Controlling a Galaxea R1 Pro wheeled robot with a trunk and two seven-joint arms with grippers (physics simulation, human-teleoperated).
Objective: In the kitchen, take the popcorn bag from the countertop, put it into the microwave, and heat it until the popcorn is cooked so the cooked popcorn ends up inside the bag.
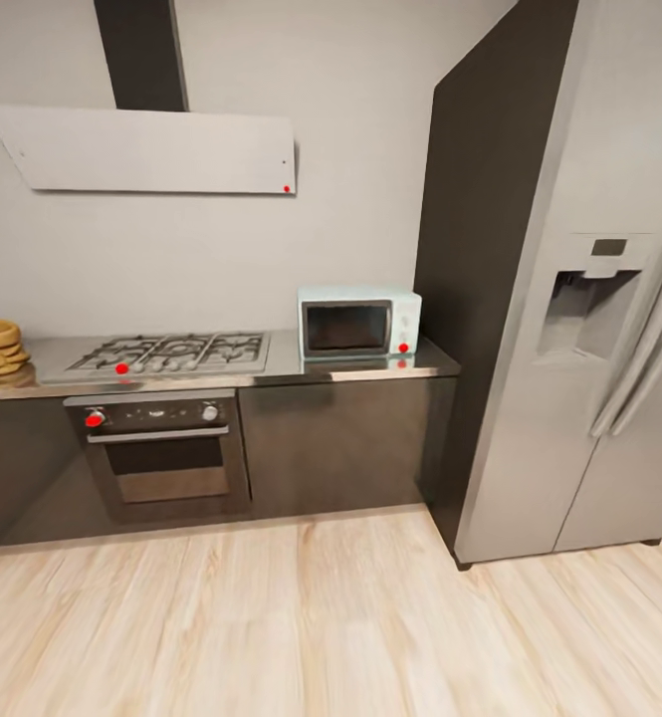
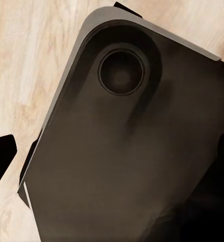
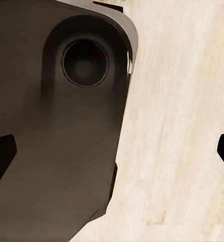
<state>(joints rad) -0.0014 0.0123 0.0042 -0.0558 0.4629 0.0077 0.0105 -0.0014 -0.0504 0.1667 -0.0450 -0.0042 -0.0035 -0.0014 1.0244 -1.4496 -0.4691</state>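
Small pale blue-white boxy microwave (image 1: 359, 323) w/ dark glass door sits shut at the right end of the grey steel counter (image 1: 291, 366), well ahead across the wood floor (image 1: 321, 617); popcorn bag not seen; pincers' state can't be told.

Dark matte base panel (image 2: 132, 166) with rounded corners and a grey edge; a round recessed socket (image 2: 121, 72) sits in it. Black fingertips (image 3: 1, 156) show at the frame edges.
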